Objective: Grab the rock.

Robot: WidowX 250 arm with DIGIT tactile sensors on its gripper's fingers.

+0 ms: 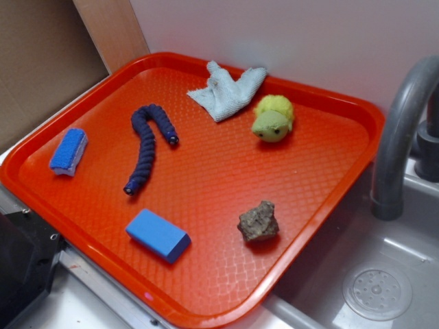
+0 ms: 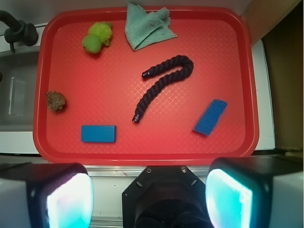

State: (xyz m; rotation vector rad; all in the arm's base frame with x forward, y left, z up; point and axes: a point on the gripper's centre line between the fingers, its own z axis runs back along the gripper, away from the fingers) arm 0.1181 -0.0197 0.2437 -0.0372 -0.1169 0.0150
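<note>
The rock (image 1: 258, 221) is a small rough grey-brown stone lying on the red tray (image 1: 322, 199) near its front right edge. In the wrist view the rock (image 2: 56, 101) lies at the tray's left side, next to the sink. My gripper (image 2: 148, 197) is open and empty, its two pads (image 2: 69, 199) far apart. It hangs high above the counter just outside the tray's near rim (image 2: 142, 158), well away from the rock. The gripper does not show in the exterior view.
On the tray lie a blue block (image 1: 158, 235), a blue sponge (image 1: 68, 151), a dark blue rope (image 1: 147, 145), a yellow-green plush toy (image 1: 273, 118) and a pale cloth (image 1: 226, 90). A grey faucet (image 1: 401, 130) and a sink (image 1: 374, 274) stand to the right.
</note>
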